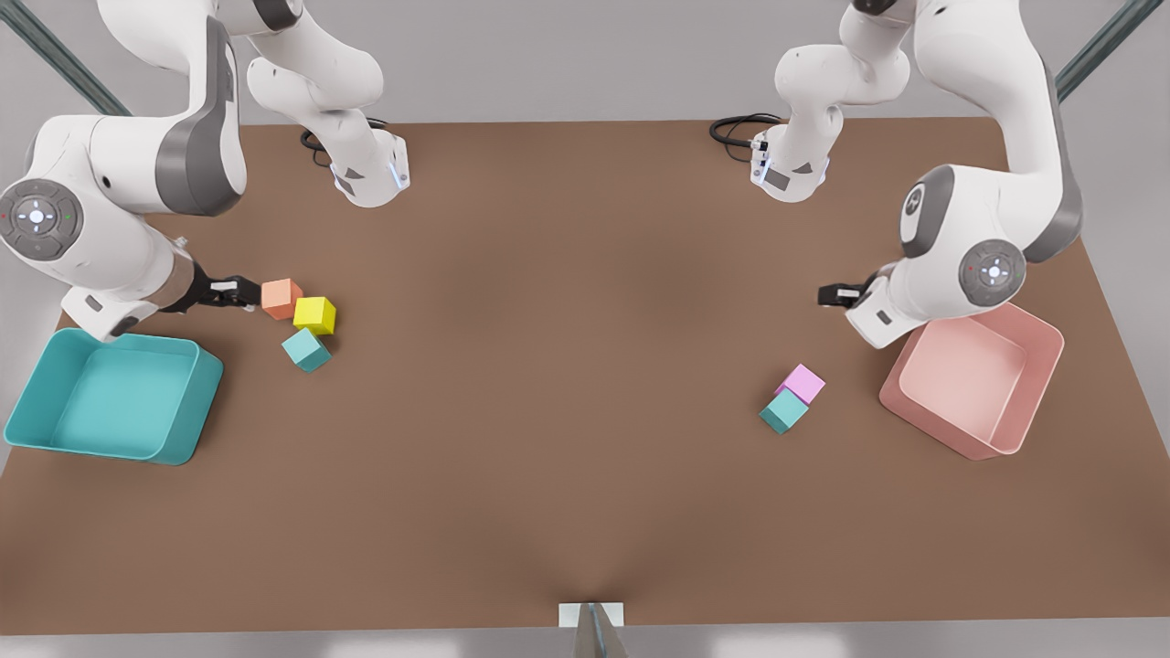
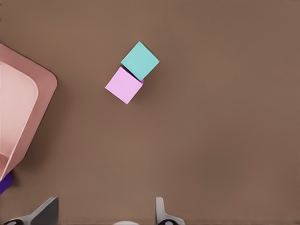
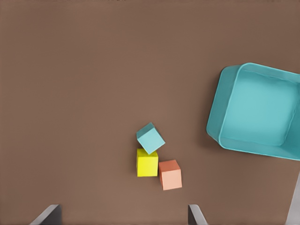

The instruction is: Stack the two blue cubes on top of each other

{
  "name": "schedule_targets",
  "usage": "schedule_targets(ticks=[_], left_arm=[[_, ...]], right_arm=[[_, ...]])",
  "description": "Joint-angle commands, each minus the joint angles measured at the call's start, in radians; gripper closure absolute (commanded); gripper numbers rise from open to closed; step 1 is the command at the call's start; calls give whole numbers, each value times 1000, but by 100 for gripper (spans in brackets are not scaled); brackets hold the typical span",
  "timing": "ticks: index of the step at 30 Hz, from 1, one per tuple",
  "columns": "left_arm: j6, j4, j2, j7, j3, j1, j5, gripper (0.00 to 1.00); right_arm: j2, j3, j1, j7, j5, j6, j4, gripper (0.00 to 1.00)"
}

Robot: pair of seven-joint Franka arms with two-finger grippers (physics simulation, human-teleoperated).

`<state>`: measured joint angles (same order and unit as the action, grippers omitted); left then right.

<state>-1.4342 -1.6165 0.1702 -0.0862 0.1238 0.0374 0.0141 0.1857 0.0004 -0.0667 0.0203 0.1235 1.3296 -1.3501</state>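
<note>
1. Two teal cubes lie well apart on the brown table [image 1: 567, 366] in the front view. One teal cube [image 1: 306, 349] sits on the front view's left, touching a yellow cube [image 1: 314, 314], with an orange cube [image 1: 281, 298] just beyond and a teal bin [image 1: 114, 395] near. The other teal cube [image 1: 783, 411] sits on the front view's right, touching a pink cube [image 1: 804, 382], near a pink bin [image 1: 973, 380]. The right gripper [image 1: 236, 291] hangs just beside the orange cube; the left gripper [image 1: 836, 294] hangs by the pink bin, apart from its cube. Neither holds anything.

2. Left wrist view: fingers [image 2: 161, 213] spread wide over bare table. The teal cube [image 2: 140, 60] meets the pink cube [image 2: 124, 85] along one side; the pink bin's wall [image 2: 40, 101] is near, and a scrap of dark purple [image 2: 4, 183] shows beside it.

3. Right wrist view: fingers [image 3: 196, 215] spread, nothing between them. The teal cube [image 3: 150, 138] stands turned, touching the yellow cube [image 3: 147, 162]; the orange cube [image 3: 170, 174] adjoins that, and the teal bin [image 3: 220, 112] lies off to one side.

4. Assessment: no pick has begun. Recommended: rotate the wrist to the chosen cube's free faces, keep fingers off the touching neighbour, descend centred, then carry and square it over the other cube.
</note>
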Motion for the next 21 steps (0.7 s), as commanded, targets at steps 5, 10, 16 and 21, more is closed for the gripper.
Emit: schedule_targets(ticks=[5, 10, 16, 21], left_arm=[[14, 1, 0, -20, 0, 1, 0, 0], [14, 1, 8, -20, 0, -1, 0, 0], [29, 1, 15, -20, 0, -5, 0, 0], [31, 1, 17, -20, 0, -7, 0, 0]], right_arm=[[52, -2, -1, -43, -2, 8, -20, 0], [120, -2, 1, -98, -1, 19, -24, 0], [139, -3, 13, -192, -13, 33, -116, 0], [172, -10, 18, -186, 5, 27, -129, 0]])
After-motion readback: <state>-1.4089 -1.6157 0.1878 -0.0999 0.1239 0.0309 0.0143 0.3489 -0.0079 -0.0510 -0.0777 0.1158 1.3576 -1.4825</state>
